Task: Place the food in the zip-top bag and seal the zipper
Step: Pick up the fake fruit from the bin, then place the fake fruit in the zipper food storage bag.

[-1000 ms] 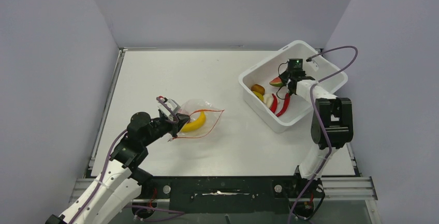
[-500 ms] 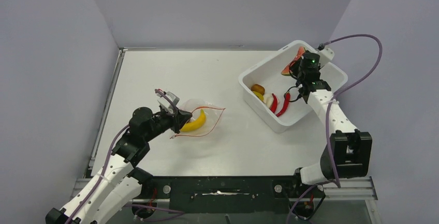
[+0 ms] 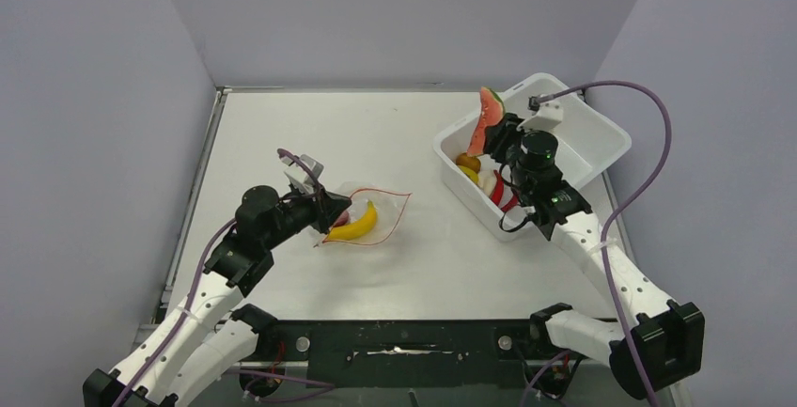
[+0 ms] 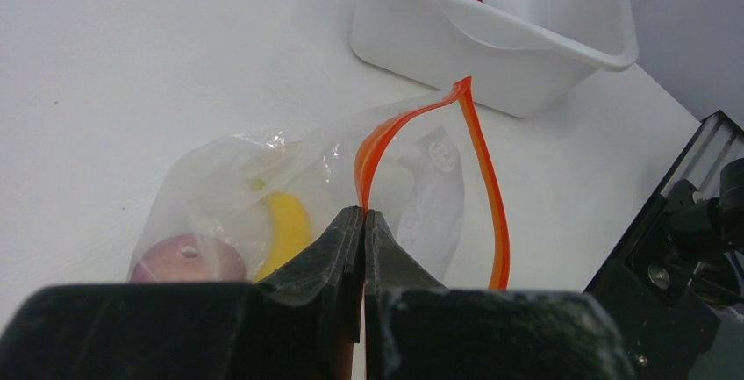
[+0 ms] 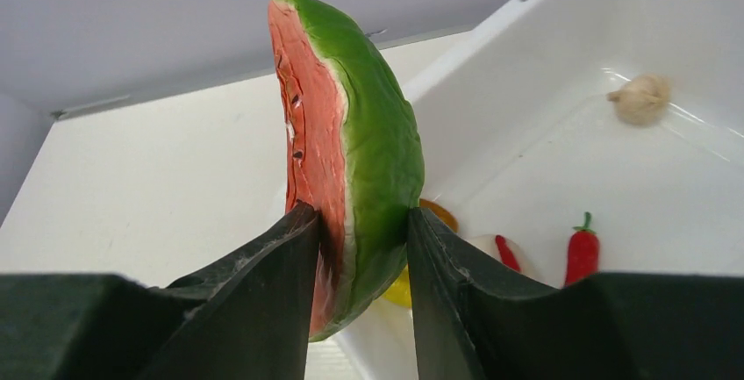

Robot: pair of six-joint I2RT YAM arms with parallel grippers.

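Two bagged, plenty left
Your left gripper (image 4: 362,215) pinches the open zipper (image 4: 493,204), right gripper (image 5: 355,222) clamps the watermelon slice (image 5: 368,125) at the bin (image 5: 526,64).

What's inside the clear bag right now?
Through the bag wall: a yellow banana and a round reddish piece. The left claw, shut on the zipper strip, covers the bag's near edge; anything there can't be seen.

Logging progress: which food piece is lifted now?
The watermelon slice, clamped in the right gripper above the bin; the banana lies in the bag, the chilies in the bin.
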